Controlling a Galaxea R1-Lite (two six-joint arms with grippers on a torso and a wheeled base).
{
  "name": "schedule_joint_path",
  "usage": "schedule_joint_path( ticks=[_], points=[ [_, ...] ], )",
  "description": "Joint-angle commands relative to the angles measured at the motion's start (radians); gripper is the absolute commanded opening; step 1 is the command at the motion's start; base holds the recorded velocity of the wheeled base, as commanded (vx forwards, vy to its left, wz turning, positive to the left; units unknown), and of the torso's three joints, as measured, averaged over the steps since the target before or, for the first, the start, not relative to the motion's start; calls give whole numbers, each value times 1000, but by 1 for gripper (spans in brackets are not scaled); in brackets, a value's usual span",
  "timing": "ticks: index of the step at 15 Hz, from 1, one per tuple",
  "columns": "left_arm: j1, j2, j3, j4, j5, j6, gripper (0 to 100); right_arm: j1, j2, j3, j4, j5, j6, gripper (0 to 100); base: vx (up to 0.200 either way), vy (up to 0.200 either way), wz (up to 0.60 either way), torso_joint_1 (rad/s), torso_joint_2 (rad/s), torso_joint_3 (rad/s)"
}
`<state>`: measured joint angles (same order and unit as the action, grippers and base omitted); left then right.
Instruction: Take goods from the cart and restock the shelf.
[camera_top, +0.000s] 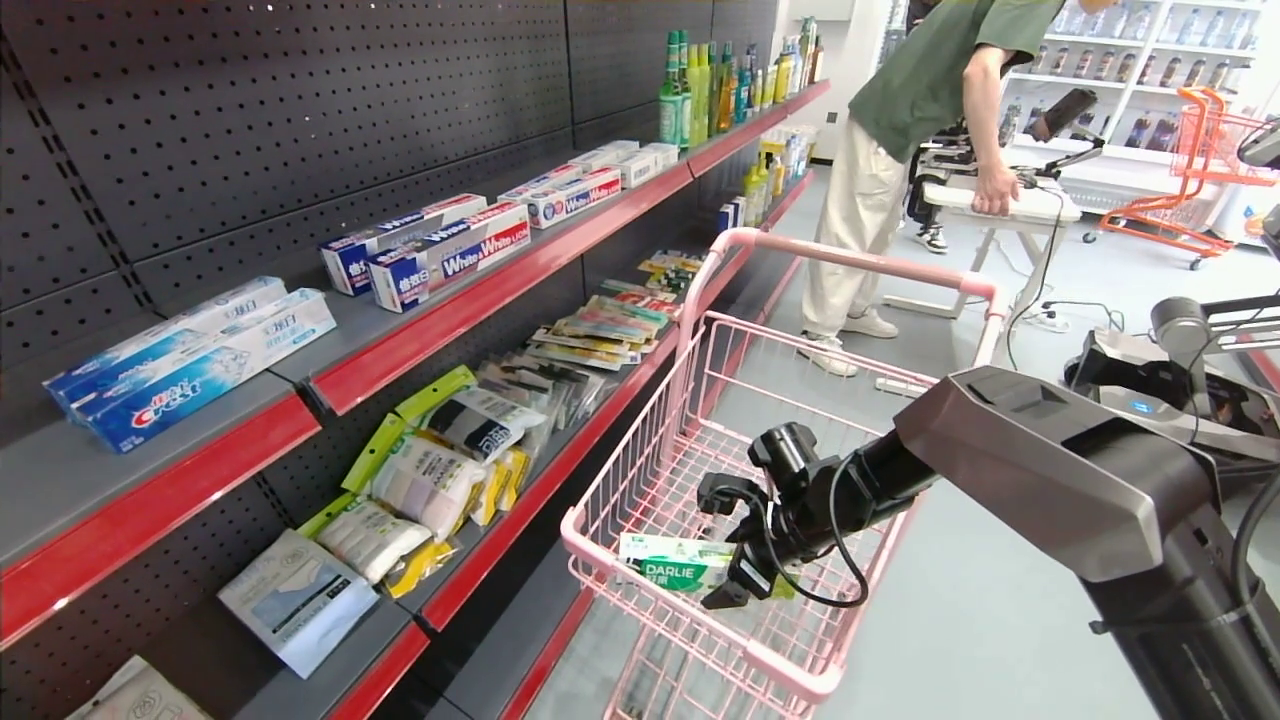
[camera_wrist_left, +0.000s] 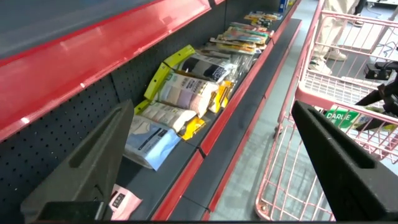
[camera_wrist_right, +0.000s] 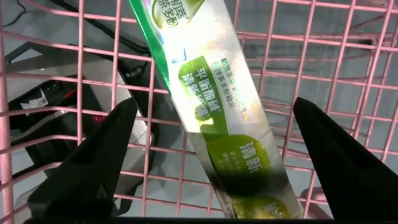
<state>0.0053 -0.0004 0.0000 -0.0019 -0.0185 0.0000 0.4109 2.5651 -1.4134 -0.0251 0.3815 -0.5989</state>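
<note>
The right pincer (camera_wrist_right: 212, 102) gaped wide over the toothpaste box (camera_top: 675, 562) in the cart (camera_top: 690, 615), lower centre, apparently ready to straddle it.

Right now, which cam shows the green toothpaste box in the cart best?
Right wrist view: the toothpaste box sits large and centred, framed by the open right gripper, with the cart wire under it. Head view shows one end; the gripper covers the rest. Left wrist view catches a sliver through the cart wire.
</note>
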Motion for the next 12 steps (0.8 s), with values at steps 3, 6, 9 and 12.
schedule_joint_path(
  ticks=[3,6,9,12],
  points=[
    [1,0,0,-1,0,0,100,-1,0,5,-1,2,-1,100,0,0,0,-56,142,85],
    [1,0,0,-1,0,0,100,0,0,-1,-30,4,1,100,0,0,0,-6,17,11],
    [1,0,0,-1,0,0,100,0,1,-1,-41,4,1,100,0,0,0,0,0,0],
    [1,0,0,-1,0,0,100,0,1,7,-38,2,-9,100,0,0,0,0,0,0]
  ],
)
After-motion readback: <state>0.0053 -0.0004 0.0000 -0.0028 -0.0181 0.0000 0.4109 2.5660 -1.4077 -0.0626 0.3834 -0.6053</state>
